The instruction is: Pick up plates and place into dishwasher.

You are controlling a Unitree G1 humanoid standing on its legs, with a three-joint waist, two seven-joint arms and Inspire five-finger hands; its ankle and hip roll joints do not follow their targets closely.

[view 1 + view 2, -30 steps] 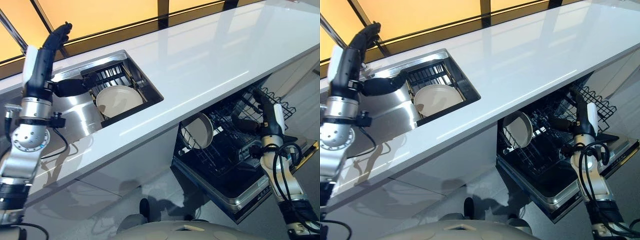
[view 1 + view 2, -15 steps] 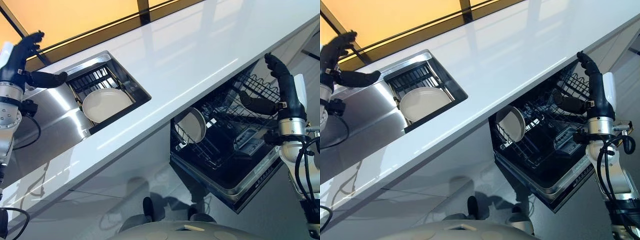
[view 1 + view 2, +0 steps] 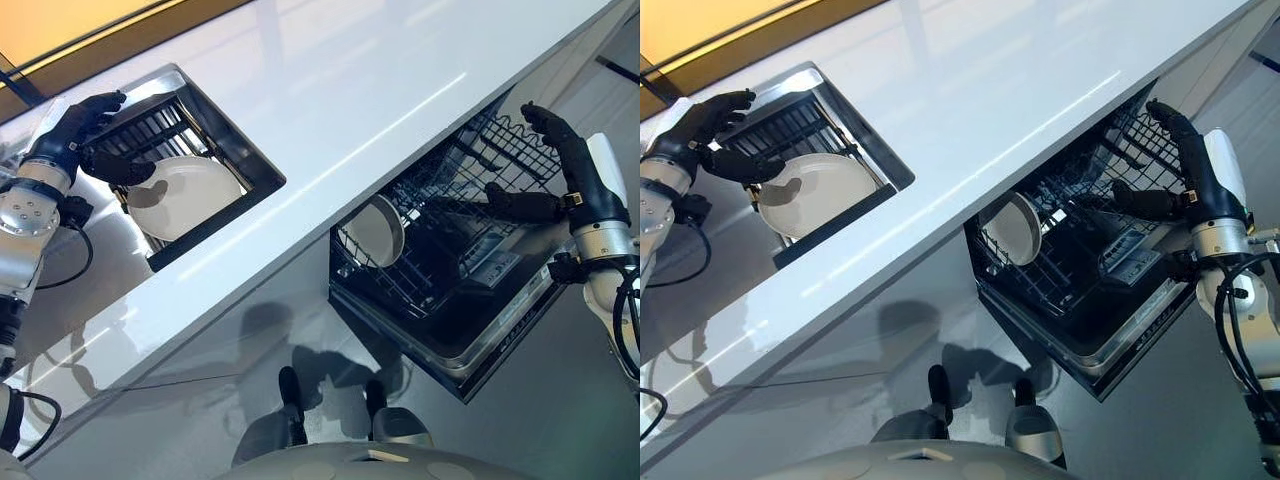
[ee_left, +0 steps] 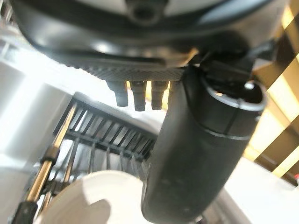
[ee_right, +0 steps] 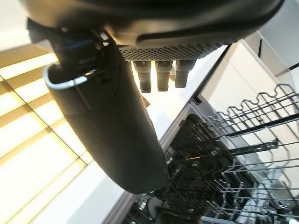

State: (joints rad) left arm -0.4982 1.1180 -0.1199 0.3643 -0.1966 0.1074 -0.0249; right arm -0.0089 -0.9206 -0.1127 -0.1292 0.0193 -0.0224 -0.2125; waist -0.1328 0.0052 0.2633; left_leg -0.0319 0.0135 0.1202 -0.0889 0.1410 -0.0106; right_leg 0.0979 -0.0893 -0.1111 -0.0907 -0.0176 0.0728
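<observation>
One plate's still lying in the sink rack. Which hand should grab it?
Left, probably. The left hand hovers open right at the plate in the sink rack, thumb over its rim. The right hand is open far off by the dishwasher rack, where another plate already stands.

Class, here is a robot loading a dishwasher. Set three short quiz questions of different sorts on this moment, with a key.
1. True or false: the left hand has already lifted the plate in the sink clear of the sink rack.
2. Where does the plate in the dishwasher stand? A) flat on the worktop B) upright on edge in the dishwasher rack C) in the right hand
3. Fill in: the right hand hovers, fingers ____, over the dishwasher rack.

Key
1. False: the plate lies in the sink, and the open left hand is just above its edge.
2. B
3. open
</observation>
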